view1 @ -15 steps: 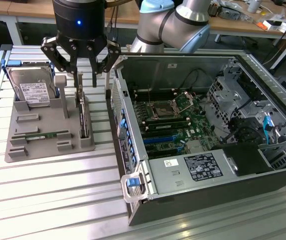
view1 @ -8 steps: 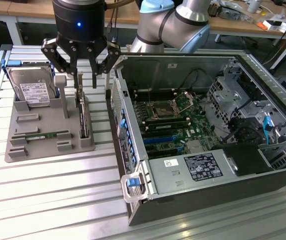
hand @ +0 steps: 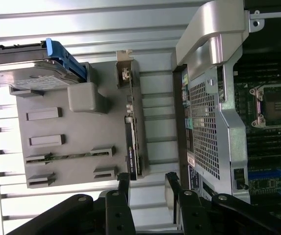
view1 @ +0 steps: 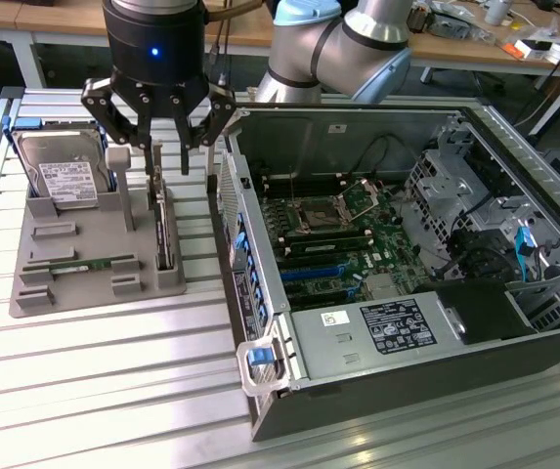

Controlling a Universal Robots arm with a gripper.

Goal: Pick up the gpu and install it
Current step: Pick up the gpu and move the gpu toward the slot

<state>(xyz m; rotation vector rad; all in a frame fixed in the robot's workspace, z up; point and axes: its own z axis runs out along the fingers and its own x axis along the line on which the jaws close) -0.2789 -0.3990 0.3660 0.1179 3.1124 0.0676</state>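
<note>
1. Dark and thin, with a silvery metal bracket at one end, the gpu (view1: pixel 163 230) is standing on its edge in a slot of the grey plastic holder tray (view1: pixel 84 293), just beside the outer wall of the computer.
2. I am holding my black-fingered gripper (view1: pixel 169 147) right above that card. Its jaws are partly open and are clasping nothing.
3. In the wrist view, one of my fingertips (hand: pixel 123 183) is lining up close to the card's near end. I cannot tell whether it is touching the card.
4. On the same tray, the silver hard drive with a white label (view1: pixel 64 178) is leaning in its cradle and the narrow green memory stick (view1: pixel 79 266) is lying in its groove. Both are sitting apart from my fingers.
5. On the exterior view's right, the open dark metal computer case (view1: pixel 260 391) is showing its green motherboard (view1: pixel 382 239). The blue expansion slots (view1: pixel 314 272) are showing bare.
6. I am judging the job to be at its very start. The card is not yet gripped or lifted, so the pick-up and the whole installation are waiting to be done.
</note>
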